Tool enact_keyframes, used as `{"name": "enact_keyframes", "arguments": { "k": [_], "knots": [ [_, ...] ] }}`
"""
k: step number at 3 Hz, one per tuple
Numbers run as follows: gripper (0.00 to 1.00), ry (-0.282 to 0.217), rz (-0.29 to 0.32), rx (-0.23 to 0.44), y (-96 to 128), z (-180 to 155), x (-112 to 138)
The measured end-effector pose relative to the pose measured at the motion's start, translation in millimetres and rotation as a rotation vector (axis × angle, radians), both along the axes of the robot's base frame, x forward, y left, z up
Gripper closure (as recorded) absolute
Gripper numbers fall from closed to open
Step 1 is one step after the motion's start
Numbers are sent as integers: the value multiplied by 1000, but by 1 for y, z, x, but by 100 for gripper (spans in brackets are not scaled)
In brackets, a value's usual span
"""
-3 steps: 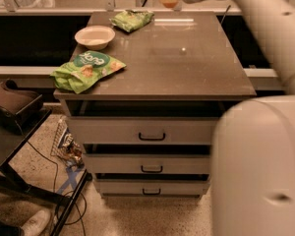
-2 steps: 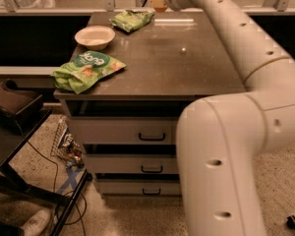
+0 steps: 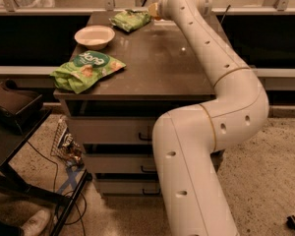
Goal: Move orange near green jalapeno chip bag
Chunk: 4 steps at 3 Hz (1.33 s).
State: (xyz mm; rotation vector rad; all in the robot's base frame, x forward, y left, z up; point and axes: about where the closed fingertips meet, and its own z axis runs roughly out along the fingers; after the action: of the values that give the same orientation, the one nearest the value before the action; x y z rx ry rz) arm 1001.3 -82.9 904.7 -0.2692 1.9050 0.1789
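Note:
The orange [image 3: 154,11] sits at the tip of my gripper [image 3: 156,12], which is shut on it at the far end of the cabinet top. The fingers are mostly hidden behind the white wrist. The green jalapeno chip bag [image 3: 131,19], small, crumpled and light green, lies at the far edge just left of the orange, almost touching it. My white arm reaches up from the lower middle across the right side of the top.
A white bowl [image 3: 94,36] stands left of the middle of the brown cabinet top [image 3: 162,68]. A larger green bag with a round logo [image 3: 86,69] lies at the front left corner. Drawers are below. A black stand and cables are on the floor at left.
The gripper has carried the orange left along the far edge, from the right of the top to just beside the small green bag. The view has not shifted.

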Motion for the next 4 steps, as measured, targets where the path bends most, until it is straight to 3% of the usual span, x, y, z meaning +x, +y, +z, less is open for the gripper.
{"name": "enact_keyframes", "arguments": {
  "k": [2, 3, 4],
  "knots": [
    [100, 21, -95, 25, -7, -37, 19],
    [83, 25, -95, 27, -6, -40, 19],
    [52, 29, -93, 26, -4, -43, 20]
  ]
}}
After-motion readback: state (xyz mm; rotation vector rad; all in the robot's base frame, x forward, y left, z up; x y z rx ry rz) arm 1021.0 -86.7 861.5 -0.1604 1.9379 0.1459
